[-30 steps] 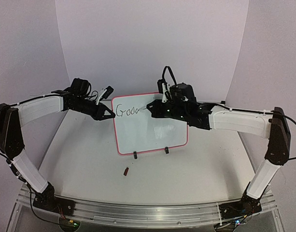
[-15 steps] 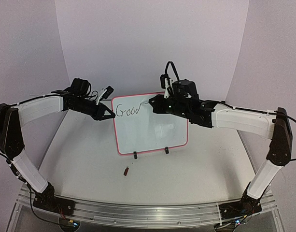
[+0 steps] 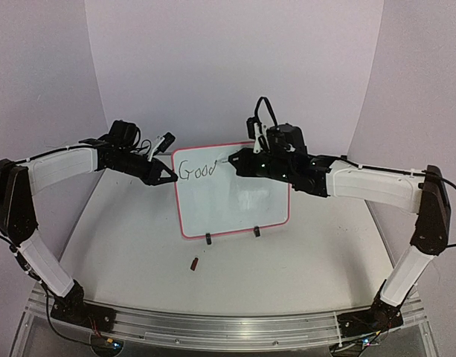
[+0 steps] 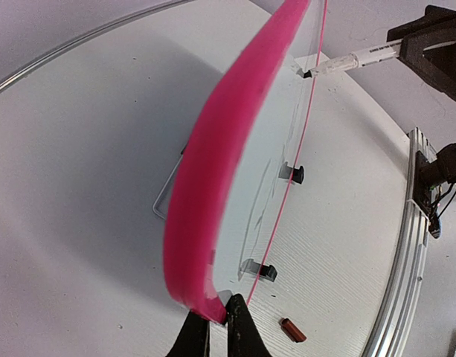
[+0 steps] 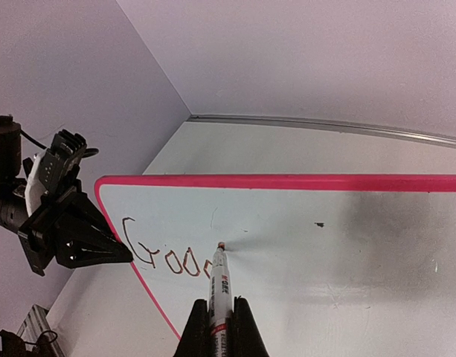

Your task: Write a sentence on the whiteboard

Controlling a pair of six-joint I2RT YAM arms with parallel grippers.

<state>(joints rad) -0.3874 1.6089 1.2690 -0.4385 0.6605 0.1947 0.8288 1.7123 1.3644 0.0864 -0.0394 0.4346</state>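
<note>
The whiteboard [image 3: 235, 195] stands upright on two black clip feet, its pink frame [image 4: 213, 163] seen edge-on in the left wrist view. Of the sentence [image 3: 197, 170], only "Good" shows, at the board's top left [image 5: 168, 256]. My left gripper [image 3: 170, 176] is shut on the board's left edge [image 4: 216, 316]. My right gripper [image 3: 238, 163] is shut on a white marker [image 5: 218, 294], whose tip touches the board just right of "Good". The marker also shows in the left wrist view [image 4: 354, 58].
A small red-brown marker cap [image 3: 194, 262] lies on the white table in front of the board, also in the left wrist view [image 4: 293, 329]. An aluminium rail [image 3: 213, 323] runs along the near table edge. Curved white walls close the back.
The right gripper moved slightly right, finishing the word "Good". The left gripper and board have not moved.
</note>
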